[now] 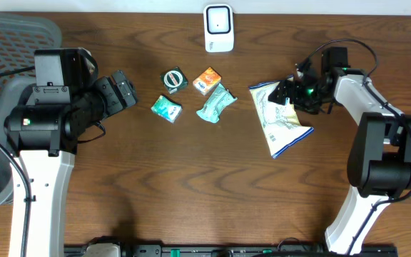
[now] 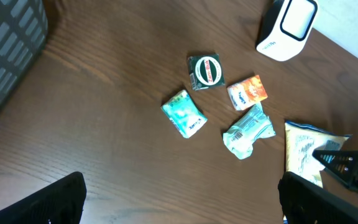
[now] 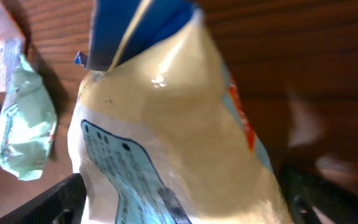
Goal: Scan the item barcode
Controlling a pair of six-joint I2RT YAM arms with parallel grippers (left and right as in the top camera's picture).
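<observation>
Straddles the far end of the snack bag [image 3: 166,124] with right gripper [image 1: 291,93] jaws spread wide, clamping nothing, long axis running ahead between them. Has left gripper [image 1: 123,89] wide too, empty, well apart.

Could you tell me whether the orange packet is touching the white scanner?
Apart. The overhead view shows bare table between the orange packet and the white scanner.

white-and-black left arm [image 1: 43,168]: white links, blocky black joint housings, small green light [image 1: 26,121] | white-and-black right arm [image 1: 368,100]: curved white links, black joints, thin black cable [image 1: 348,44] looped above wrist | matte-black left gripper [image 1: 128,90]
</observation>
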